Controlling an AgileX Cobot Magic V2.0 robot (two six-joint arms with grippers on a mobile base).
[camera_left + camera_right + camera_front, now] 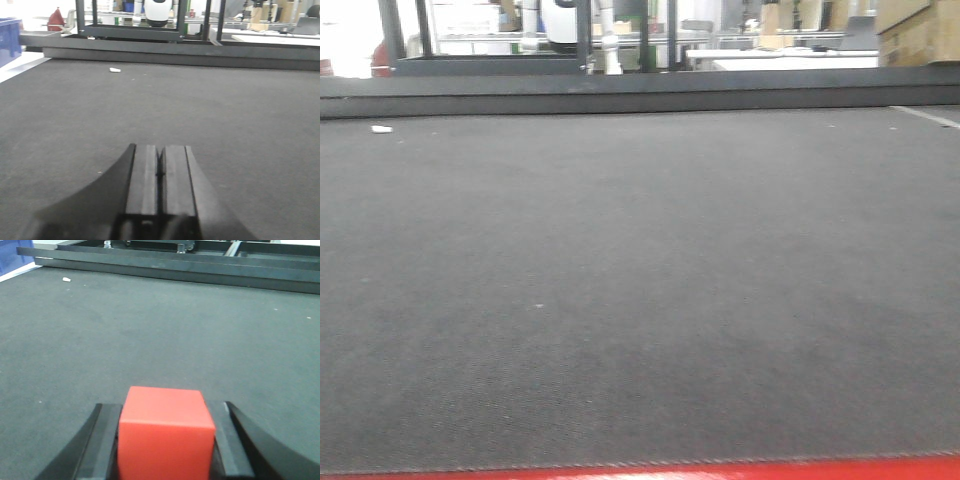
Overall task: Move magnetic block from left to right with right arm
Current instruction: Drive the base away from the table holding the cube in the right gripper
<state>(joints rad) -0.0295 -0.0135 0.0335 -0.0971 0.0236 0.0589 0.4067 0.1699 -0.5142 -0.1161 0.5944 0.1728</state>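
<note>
first the grey mat point(640, 300), wide and flat, closed at its far side by a black ledge point(640, 95). low over the mat, the left gripper point(160, 160), jaws pressed together with nothing between. also over the mat, the right gripper point(166, 412), clamped on the magnetic block point(165, 435) by two opposite faces; cannot tell if lifted off the mat or touching it. near the mat's far-left edge, a small white scrap point(65, 279). looks like the carry step: block grasped, not yet set down. next calls for travelling toward the mat's right side, lowering onto the mat, then letting go.
</note>
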